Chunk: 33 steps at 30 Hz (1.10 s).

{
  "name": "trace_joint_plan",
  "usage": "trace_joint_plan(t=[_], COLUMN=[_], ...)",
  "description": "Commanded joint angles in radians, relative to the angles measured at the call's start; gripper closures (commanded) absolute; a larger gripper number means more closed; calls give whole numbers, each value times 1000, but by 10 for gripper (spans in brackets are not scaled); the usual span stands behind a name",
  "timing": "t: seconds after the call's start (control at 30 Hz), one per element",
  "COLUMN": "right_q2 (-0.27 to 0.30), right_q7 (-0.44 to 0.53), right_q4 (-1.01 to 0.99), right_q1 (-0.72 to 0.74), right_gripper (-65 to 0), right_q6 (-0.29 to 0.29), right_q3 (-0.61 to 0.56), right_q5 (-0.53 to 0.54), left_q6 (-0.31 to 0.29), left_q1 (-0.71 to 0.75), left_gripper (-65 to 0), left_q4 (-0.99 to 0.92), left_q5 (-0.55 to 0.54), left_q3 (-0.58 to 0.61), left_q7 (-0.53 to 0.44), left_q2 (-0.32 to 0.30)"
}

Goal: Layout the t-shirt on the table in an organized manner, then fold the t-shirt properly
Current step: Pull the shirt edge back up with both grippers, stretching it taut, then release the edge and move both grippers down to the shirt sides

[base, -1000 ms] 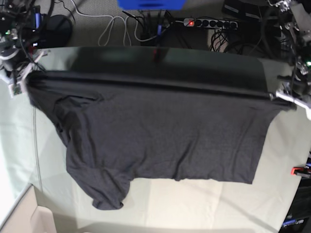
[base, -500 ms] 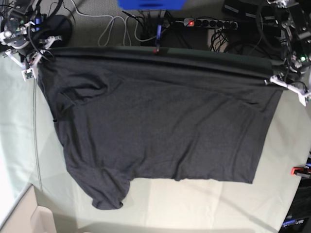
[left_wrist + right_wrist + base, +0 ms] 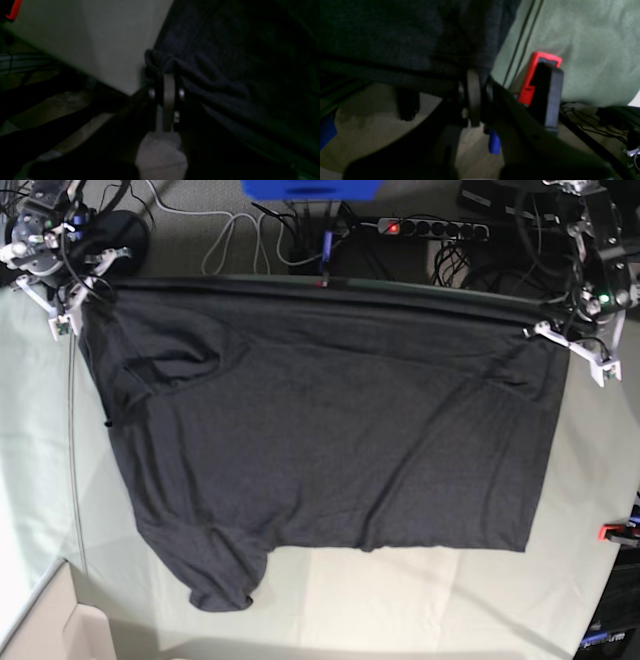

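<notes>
Both grippers pinch the t-shirt [image 3: 330, 420]: the left gripper [image 3: 166, 71] clamped on one bunched corner, the right gripper [image 3: 480, 75] on the opposite corner beside a red clamp [image 3: 535, 75]. Between them a side edge runs taut over the table [image 3: 400, 590], the body draped below. Laying-out appears under way; next likely calls for lowering the edge flat before letting go.

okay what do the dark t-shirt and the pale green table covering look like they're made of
The dark charcoal short-sleeved t-shirt looks like soft matte knit fabric, probably cotton jersey: it drapes, puckers where pinched and shows a fine heathered grain. The pale grey-green table covering also looks like cloth, smooth and matte, with soft creases and a stitched seam; its fibre cannot be told.
</notes>
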Motion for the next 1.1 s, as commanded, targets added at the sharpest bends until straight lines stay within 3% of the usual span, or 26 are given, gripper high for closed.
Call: trace_joint_plan(t=[0.0, 0.13, 0.23, 0.5, 0.57, 0.73, 0.83, 1.07], right_q2=[13, 16, 14, 11, 11, 11, 11, 11], right_q7=[8, 8, 9, 0, 0, -1, 0, -1], right_q4=[16, 22, 29, 94, 111, 112, 114, 167], right_q1=[-2, -15, -19, -19, -19, -15, -15, 44], right_gripper=[-30, -148, -200, -216, -217, -217, -217, -216], right_q6=[-11, -11, -11, -11, -11, -11, -11, -11], right_q3=[6, 6, 7, 13, 13, 15, 15, 16], right_q5=[-3, -3, -1, -1, -1, -1, -1, -3], left_q6=[11, 11, 11, 11, 11, 11, 11, 11], left_q1=[0, 0, 4, 13, 13, 13, 13, -60], left_gripper=[-4, -5, -5, -13, -50, -255, -346, -366], left_q4=[13, 13, 13, 21, 25, 27, 27, 51], left_q5=[5, 5, 5, -1, -1, 3, -1, -1], left_q3=[-8, -14, -14, -16, -16, -17, -51, -109], left_q7=[-13, -13, -13, -13, -13, -7, -11, -13], left_q2=[-17, -20, -20, -14, -14, -14, -11, 3])
